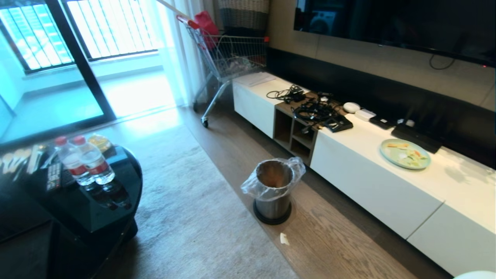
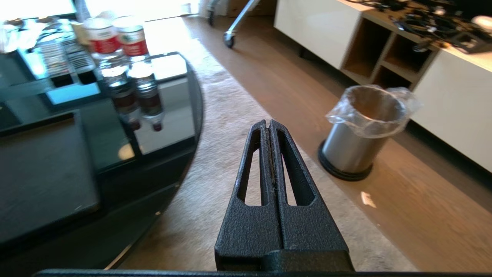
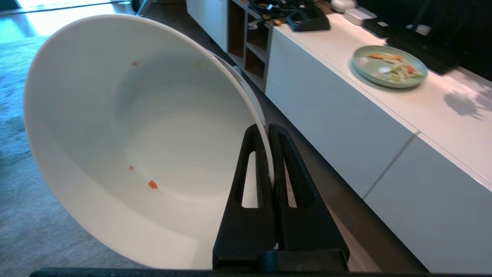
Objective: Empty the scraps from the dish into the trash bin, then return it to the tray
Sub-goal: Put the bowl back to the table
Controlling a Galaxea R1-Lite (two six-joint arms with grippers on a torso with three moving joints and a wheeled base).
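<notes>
Now my right pincer (image 3: 269, 129) is clamped on the rim of the deep glossy white bowl (image 3: 127, 134), tilted, only orange crumbs (image 3: 152, 184) inside. A thin rim grip could slip. My left pincer (image 2: 269, 125) hangs closed, empty. The brushed-steel bag-lined bin (image 1: 273, 190) stands on the floor beside the white bench (image 1: 372, 182), which bears a pale green plate (image 1: 405, 154). Black tray visible.

Trash bin (image 1: 273, 190) before cabinet (image 1: 372, 182) – plate (image 1: 405, 154) (likely food-laden) atop.
</notes>
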